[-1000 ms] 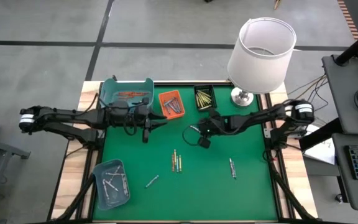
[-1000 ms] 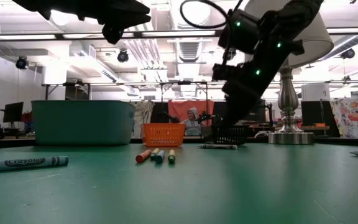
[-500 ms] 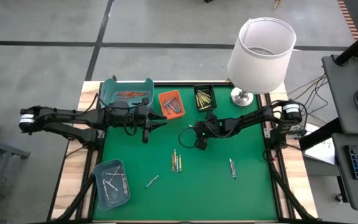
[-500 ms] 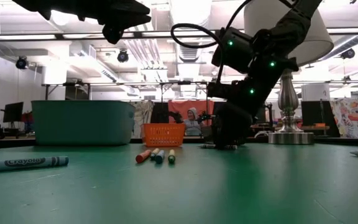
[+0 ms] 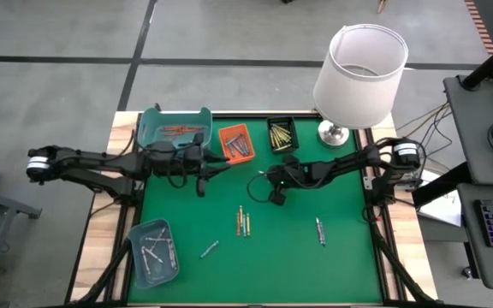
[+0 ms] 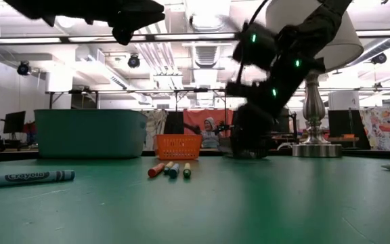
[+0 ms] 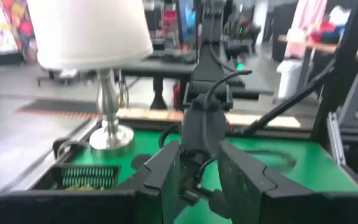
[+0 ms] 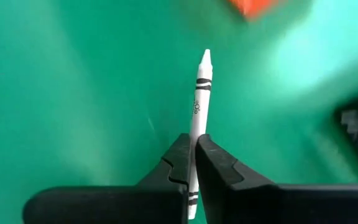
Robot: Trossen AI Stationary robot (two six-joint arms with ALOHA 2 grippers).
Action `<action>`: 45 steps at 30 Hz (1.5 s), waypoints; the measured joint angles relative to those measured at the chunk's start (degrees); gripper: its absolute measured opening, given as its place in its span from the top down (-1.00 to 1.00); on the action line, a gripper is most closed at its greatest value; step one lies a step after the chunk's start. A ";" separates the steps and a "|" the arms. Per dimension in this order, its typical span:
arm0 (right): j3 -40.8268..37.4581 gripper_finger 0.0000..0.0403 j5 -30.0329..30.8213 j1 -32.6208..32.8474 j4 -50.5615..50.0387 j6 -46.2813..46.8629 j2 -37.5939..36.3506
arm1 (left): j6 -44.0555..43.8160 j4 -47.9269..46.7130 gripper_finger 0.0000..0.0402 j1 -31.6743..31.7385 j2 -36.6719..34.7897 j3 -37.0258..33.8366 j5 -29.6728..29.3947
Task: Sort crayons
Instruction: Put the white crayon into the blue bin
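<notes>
Crayons, high view: a small cluster of crayons (image 5: 243, 222) lies just below the centre of the green surface (image 5: 341, 248); one grey crayon (image 5: 320, 231) at 4 o'clock from centre, another grey one (image 5: 209, 249) at 7 o'clock.
Trays, high view: teal tray (image 5: 175, 126) at 11 o'clock, orange tray (image 5: 235, 142) just right of it, black tray (image 5: 282, 134) at 12 o'clock, pale blue tray (image 5: 153, 251) at 8 o'clock; all hold crayons.
Lamp, high view: white-shaded lamp (image 5: 359, 70) at 1 o'clock, at the far edge.
Right hand, high view: right hand (image 5: 265, 179) low near the centre, reaching in from 3 o'clock.
Left hand, high view: left hand (image 5: 216, 170) at 10 o'clock from centre, beside the orange tray.
Low view: four crayons (image 6: 170, 169) lie side by side in the middle ground; a blue crayon (image 6: 24, 178) near, at 9 o'clock; right arm down at the surface in front of the lamp base.
Left wrist view: left hand (image 7: 199, 173) fingers spread with a gap between them, nothing held; the right arm shows beyond.
Right wrist view: right hand (image 8: 192, 163) pressed together, nothing held, above the lower part of a white crayon (image 8: 199, 107); the crayon's tip points away from the hand over the green surface.
</notes>
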 joint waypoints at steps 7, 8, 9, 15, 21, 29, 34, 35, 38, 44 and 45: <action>-0.07 0.96 -5.13 1.68 13.18 -3.60 -3.96 | 0.11 20.53 0.55 -0.52 1.44 -10.66 -0.02; -0.07 0.96 -5.99 1.89 15.92 -4.47 -4.42 | 0.11 22.86 0.55 -0.52 1.72 -11.73 -0.02; -0.06 0.96 -6.56 2.20 18.81 -5.29 -4.65 | 0.11 24.95 0.55 -0.52 1.95 -12.53 -0.02; -0.04 0.96 -10.68 2.49 36.25 -10.02 -4.76 | 0.11 27.85 0.50 -0.57 1.95 -14.25 0.21; -0.04 0.96 -12.19 2.47 44.65 -13.50 -4.80 | 0.03 27.03 0.30 -0.59 1.95 -14.34 1.36; -0.04 0.96 -13.03 2.47 50.67 -15.39 -4.80 | -0.35 25.52 0.00 -0.61 3.12 -14.43 1.38; 0.00 0.96 -13.82 2.49 54.89 -16.72 -4.80 | 0.09 27.45 -0.04 -0.61 5.93 -14.43 1.40; 0.00 0.96 -13.85 2.49 55.02 -16.90 -4.80 | 0.09 28.60 -0.04 -0.61 6.59 -14.45 1.40; 0.00 0.96 -13.85 2.49 54.91 -17.03 -4.80 | 0.07 33.30 -0.03 -0.61 9.05 -14.45 1.42; 0.00 0.96 -13.85 2.49 54.98 -17.14 -4.80 | 0.09 38.49 -0.03 -0.61 13.81 -13.01 1.42; 0.00 0.96 -13.85 2.49 55.04 -17.14 -4.80 | 0.07 38.53 -0.03 -0.61 14.57 -12.38 1.42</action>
